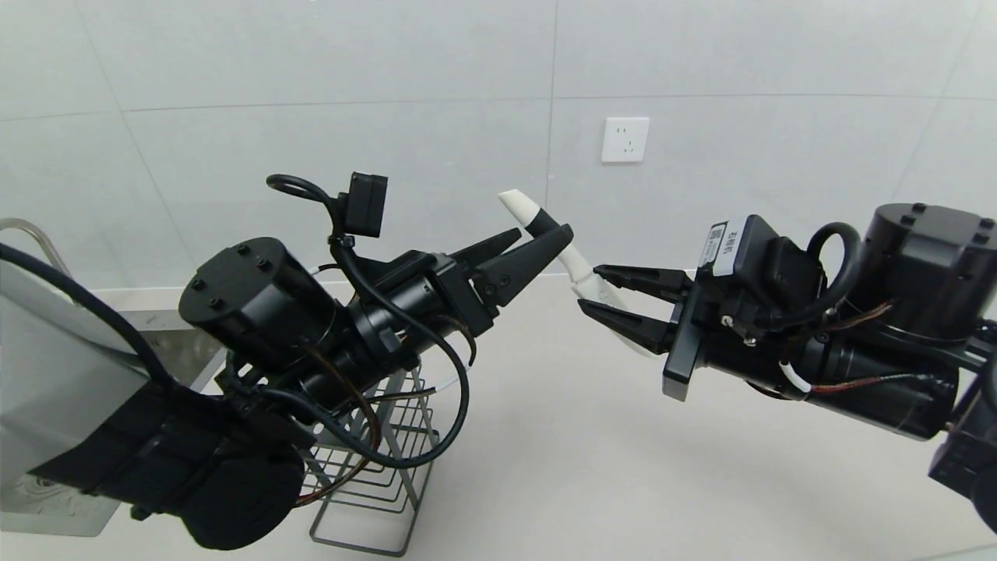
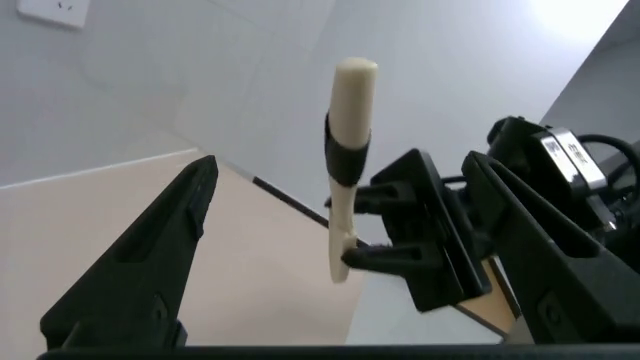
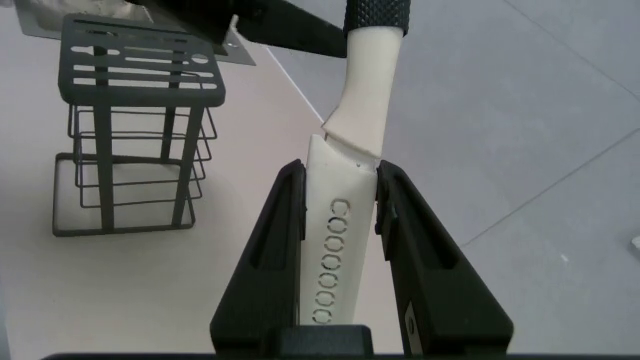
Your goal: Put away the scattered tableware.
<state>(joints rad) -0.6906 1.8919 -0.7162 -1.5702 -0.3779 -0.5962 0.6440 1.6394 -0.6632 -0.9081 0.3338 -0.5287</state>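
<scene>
Our right gripper (image 1: 590,287) squeezes the white spatula (image 1: 575,265). Our left gripper (image 1: 544,231) is open around its handle. Letting go too early could drop it.

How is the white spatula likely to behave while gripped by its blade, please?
Probably stiff: the white spatula stands straight out of the right pincer without drooping. Likely light, being thin. Its smooth blade might pivot, as the long handle overhangs the grip.
</scene>
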